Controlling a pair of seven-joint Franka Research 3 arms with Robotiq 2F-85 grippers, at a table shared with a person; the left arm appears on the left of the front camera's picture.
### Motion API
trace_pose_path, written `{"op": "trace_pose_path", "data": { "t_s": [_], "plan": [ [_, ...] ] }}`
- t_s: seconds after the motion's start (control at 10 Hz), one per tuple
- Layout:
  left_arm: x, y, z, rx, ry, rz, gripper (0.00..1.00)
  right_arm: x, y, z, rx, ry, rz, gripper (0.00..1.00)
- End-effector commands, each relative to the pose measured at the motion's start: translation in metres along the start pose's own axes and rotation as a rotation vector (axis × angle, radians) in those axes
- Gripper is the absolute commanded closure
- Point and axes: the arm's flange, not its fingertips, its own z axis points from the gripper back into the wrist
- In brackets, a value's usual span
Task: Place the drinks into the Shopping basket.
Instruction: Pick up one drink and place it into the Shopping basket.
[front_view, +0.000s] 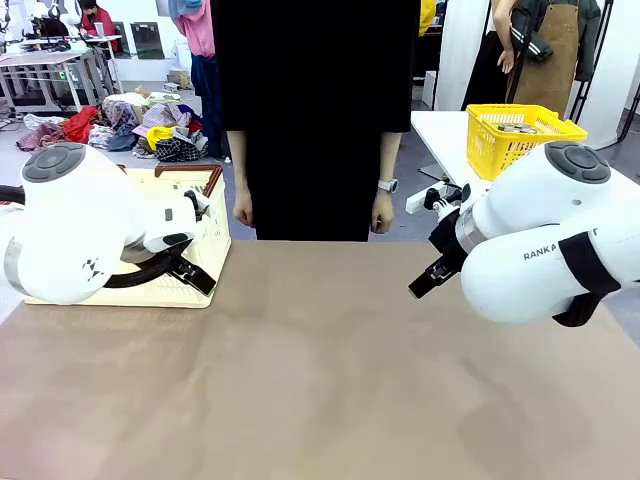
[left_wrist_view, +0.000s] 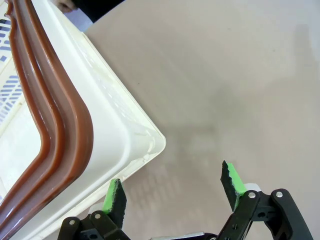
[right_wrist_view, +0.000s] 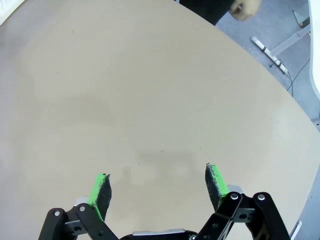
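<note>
Left gripper (left_wrist_view: 172, 182) hangs wide open and empty above the tabletop (left_wrist_view: 240, 90), one corner of the Shopping basket (left_wrist_view: 120, 135) just beside one green pad. Right gripper (right_wrist_view: 157, 177), likewise spread wide and holding nothing, hovers well apart from the Shopping basket.

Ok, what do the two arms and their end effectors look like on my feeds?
Both arms are glossy white with rounded housings and grey round joint caps. The left arm carries a black cable loop; the right arm has a black strap and dark lettering. The left end effector and right end effector are black linkages with green pads.
</note>
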Motion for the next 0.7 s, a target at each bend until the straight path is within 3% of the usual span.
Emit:
{"op": "trace_pose_path", "data": {
  "t_s": [0.0, 0.6],
  "plan": [
    [0.0005, 0.0003, 0.0003, 0.001, -0.002, 0.0, 0.0, 0.0, -0.0001, 0.0, 0.0, -0.001, -0.001, 0.0],
    [0.0005, 0.0003, 0.0003, 0.001, -0.002, 0.0, 0.0, 0.0, -0.0001, 0.0, 0.0, -0.001, -0.001, 0.0]
  ]
}}
